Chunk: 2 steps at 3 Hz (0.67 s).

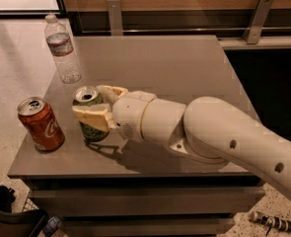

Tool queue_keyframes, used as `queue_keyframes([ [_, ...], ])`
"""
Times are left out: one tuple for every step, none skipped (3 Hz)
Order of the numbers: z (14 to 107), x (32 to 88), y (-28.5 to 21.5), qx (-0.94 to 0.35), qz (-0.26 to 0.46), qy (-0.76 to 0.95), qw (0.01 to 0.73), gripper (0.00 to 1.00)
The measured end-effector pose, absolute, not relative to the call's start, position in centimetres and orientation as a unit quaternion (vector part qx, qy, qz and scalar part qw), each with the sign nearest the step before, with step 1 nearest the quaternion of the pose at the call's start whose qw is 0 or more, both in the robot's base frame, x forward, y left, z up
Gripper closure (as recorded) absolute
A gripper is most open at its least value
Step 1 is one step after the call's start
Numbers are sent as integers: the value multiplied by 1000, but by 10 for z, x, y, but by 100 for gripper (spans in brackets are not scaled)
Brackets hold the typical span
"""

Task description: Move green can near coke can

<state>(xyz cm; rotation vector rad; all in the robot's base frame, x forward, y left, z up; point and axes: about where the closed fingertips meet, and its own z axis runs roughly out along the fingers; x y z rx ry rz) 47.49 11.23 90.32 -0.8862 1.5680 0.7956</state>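
The green can [90,127] stands upright on the grey table [184,68], near its front left corner. My gripper [96,105] reaches in from the right, with its cream fingers [91,117] on either side of the can. The coke can [40,124] stands upright a short way to the left of the green can, near the table's left edge. The two cans do not touch.
A clear plastic water bottle [62,48] stands upright at the table's left edge, behind the cans. My white arm [209,130] crosses the front right of the table. A wooden wall with metal brackets [257,19] runs behind the table. Floor lies to the left.
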Motion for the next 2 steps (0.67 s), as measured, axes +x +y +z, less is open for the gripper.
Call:
queue_keyframes([
  [904,474,115,-377,337,662,553,28],
  [904,473,116,-379,337,662,553,5],
])
